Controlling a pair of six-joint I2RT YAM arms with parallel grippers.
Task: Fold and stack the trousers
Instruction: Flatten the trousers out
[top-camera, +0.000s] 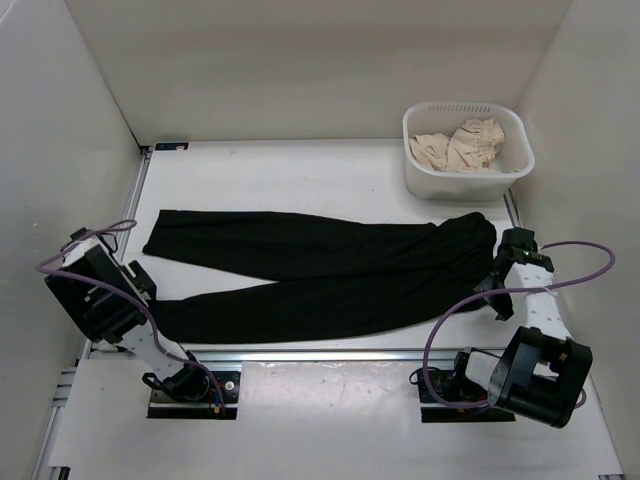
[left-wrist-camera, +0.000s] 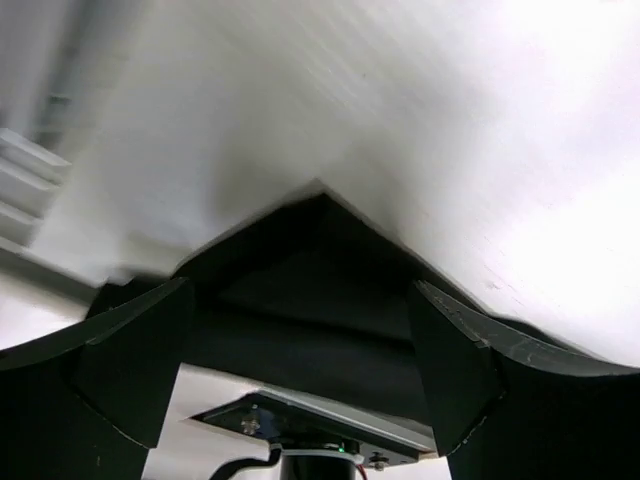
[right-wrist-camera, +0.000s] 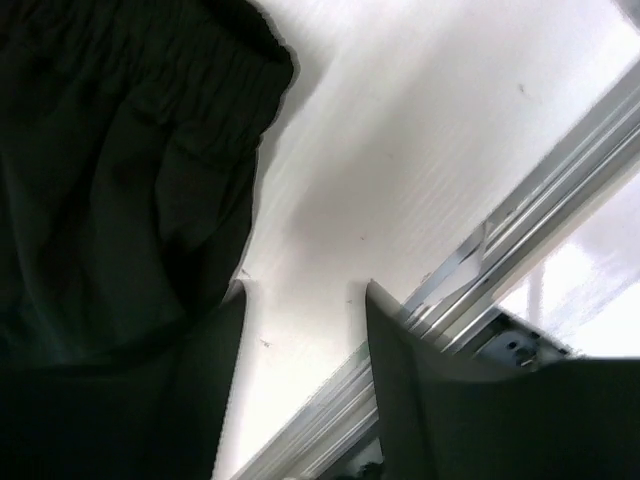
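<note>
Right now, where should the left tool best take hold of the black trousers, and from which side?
Probably the near leg's hem, from the left side. The trousers lie flat with both legs pointing left, and the open left tool faces a fabric corner there.

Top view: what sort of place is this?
Probably a robot test bench, not a home: white table walled by plain panels, left arm and right arm bolted at its edge, trousers laid out flat.
</note>
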